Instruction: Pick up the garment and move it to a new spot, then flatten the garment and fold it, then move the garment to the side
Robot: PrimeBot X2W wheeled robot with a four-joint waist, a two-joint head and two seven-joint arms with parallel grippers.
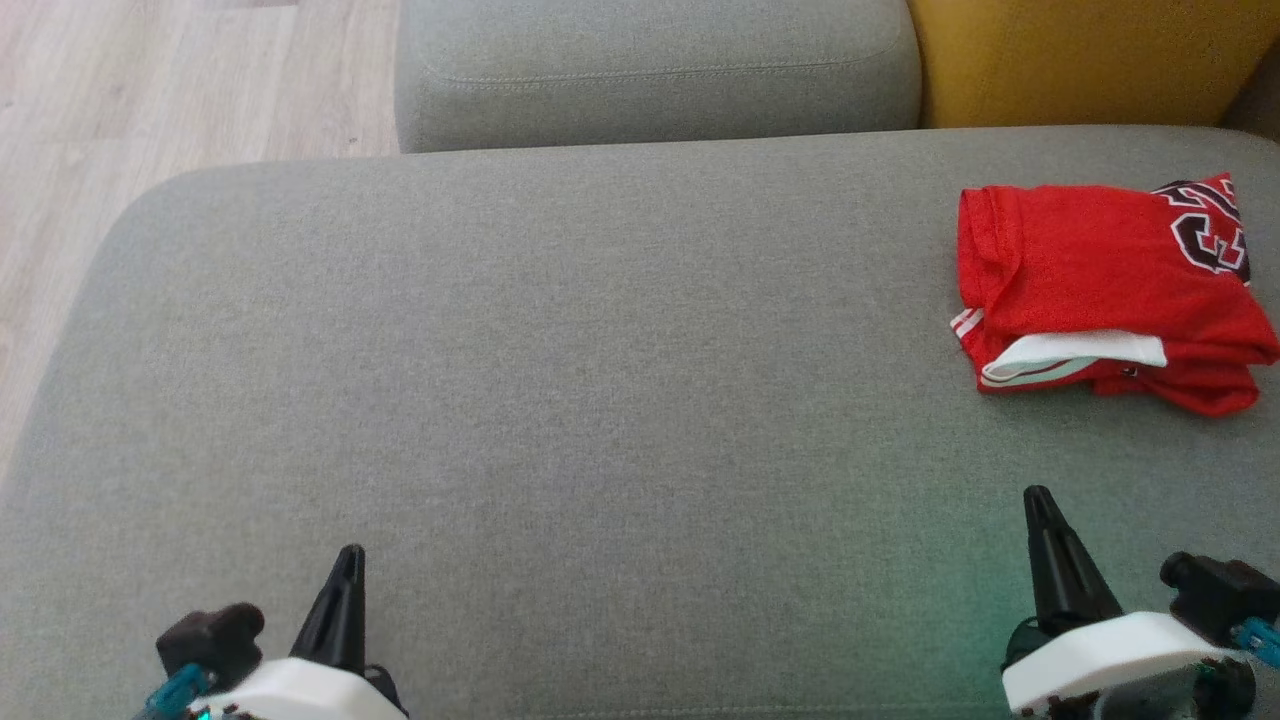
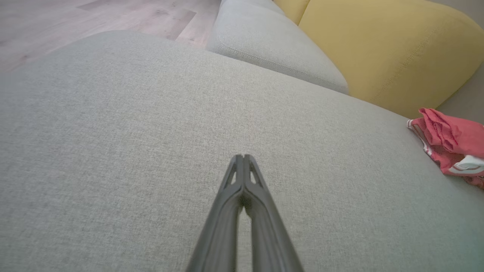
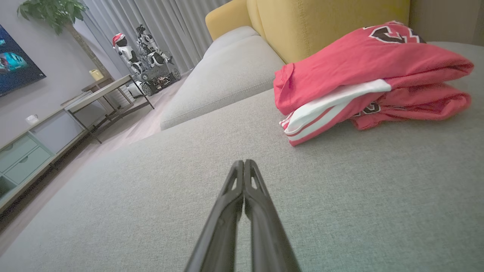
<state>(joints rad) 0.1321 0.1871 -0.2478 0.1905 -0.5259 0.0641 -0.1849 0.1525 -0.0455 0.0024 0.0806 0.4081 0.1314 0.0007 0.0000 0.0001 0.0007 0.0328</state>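
Garment [image 1: 1090,270]: bright red, white trim w/ thin red stripes, black-&-white graphic at one corner. Seat cushion [image 1: 560,400]: plain light grey, fine weave. Backrest [image 1: 1080,60]: mustard yellow. Floor [image 1: 150,90]: pale wood grain, greyish-beige. Left gripper [image 1: 350,558]: black, white housing, teal bits. Right gripper [image 1: 1038,497]: same combo. Curtains [image 3: 162,26] grey, screen [image 3: 15,64] dark blue w/ teal patch.

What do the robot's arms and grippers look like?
Each arm ends in a white, rounded wrist housing with a black block beside it and a short teal cable. The left gripper and right gripper have long, black, tapering fingers. Close up they look dark grey, with slotted cut-outs near the tips.
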